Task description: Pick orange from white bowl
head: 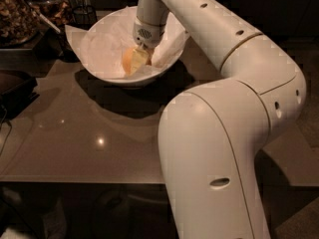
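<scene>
The orange (pixel 130 61) lies in the white bowl (pixel 94 71), which is lined with crumpled white paper and stands at the back of the tan table (pixel 75 138). My gripper (pixel 141 54) reaches down into the bowl from the right and is right at the orange, touching or covering its right side. The wrist hides the gripper's upper part and the orange's top right.
My arm's large white body (pixel 219 148) fills the right foreground. Jars of snacks (pixel 17 11) and a dark wire holder (pixel 82 14) stand at the back left. A dark tray (pixel 15 88) sits at the left edge.
</scene>
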Robot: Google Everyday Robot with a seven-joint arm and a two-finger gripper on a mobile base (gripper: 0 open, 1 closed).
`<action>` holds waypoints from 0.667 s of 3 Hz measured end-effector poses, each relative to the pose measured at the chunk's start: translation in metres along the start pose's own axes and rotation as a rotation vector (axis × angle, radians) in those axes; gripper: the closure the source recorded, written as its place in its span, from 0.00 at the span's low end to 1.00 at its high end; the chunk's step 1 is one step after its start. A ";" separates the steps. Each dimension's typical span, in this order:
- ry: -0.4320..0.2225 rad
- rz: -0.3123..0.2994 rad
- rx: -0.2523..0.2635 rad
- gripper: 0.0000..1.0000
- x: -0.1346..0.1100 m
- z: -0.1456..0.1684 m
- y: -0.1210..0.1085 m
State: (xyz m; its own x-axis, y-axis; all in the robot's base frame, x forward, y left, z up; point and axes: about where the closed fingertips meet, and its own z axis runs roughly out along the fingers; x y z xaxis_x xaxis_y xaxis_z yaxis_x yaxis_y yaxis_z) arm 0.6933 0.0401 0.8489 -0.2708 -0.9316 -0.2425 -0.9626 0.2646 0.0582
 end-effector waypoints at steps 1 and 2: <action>-0.072 -0.048 0.062 1.00 -0.005 -0.020 0.005; -0.195 -0.155 0.149 1.00 -0.010 -0.058 0.031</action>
State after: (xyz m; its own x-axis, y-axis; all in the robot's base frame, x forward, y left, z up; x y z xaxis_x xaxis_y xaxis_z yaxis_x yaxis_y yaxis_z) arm 0.6658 0.0429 0.9090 -0.0995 -0.9020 -0.4202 -0.9764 0.1699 -0.1335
